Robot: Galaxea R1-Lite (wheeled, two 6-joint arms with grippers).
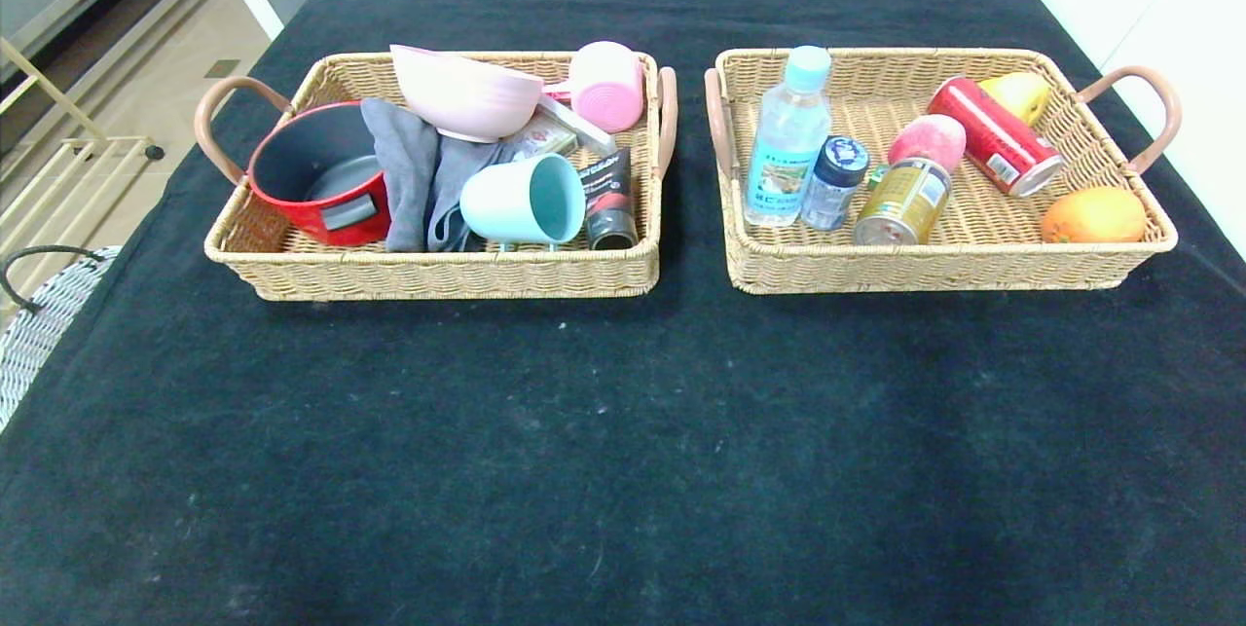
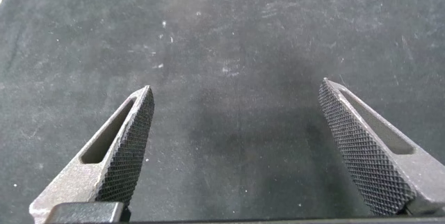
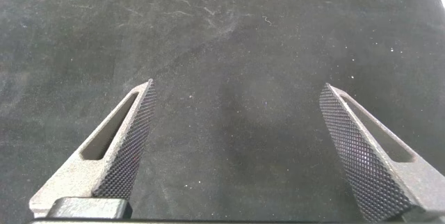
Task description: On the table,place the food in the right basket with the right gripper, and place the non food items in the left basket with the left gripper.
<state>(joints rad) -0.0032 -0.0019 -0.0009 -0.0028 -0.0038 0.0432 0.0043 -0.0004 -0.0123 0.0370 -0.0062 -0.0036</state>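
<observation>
Table (image 1: 623, 431): black cloth, both baskets on the far half, near half bare cloth.

Left basket (image 1: 428, 271): tan wicker, brown loop handles. Holds, big to small:
- red pot (image 1: 311, 202), dark inside, at the left end
- grey towel (image 1: 414, 173) draped just right of the pot, touching it
- pale pink bowl (image 1: 462, 95) tilted on the far side, over the towel
- mint cup (image 1: 526, 201) on its side, mouth facing right, near side
- pink ribbed cup (image 1: 608, 86) in the far right corner
- black tube (image 1: 610, 202) with a red band at the right wall, white lettering too small to read
- a flat packet between bowl and tube, mostly hidden, print not legible

Right basket (image 1: 954, 266): twin of the left, just beside it, handles near but apart. Holds:
- water bottle (image 1: 788, 144), upright, pale blue cap, label text unreadable, at the left end
- red can (image 1: 993, 134) lying down, far side, white print not readable
- gold can (image 1: 903, 202) on its side, just right of the jar
- orange (image 1: 1092, 214) in the near right corner
- pink peach (image 1: 927, 139) behind the gold can
- yellow fruit (image 1: 1017, 92) in the far corner, partly behind the red can
- small jar (image 1: 835, 180), dark blue lid, upright, touching the bottle

Left gripper (image 2: 236, 151): over bare cloth, jaws wide apart, nothing between them.
Right gripper (image 3: 236, 151): same, jaws spread wide over bare cloth, holding nothing.
</observation>
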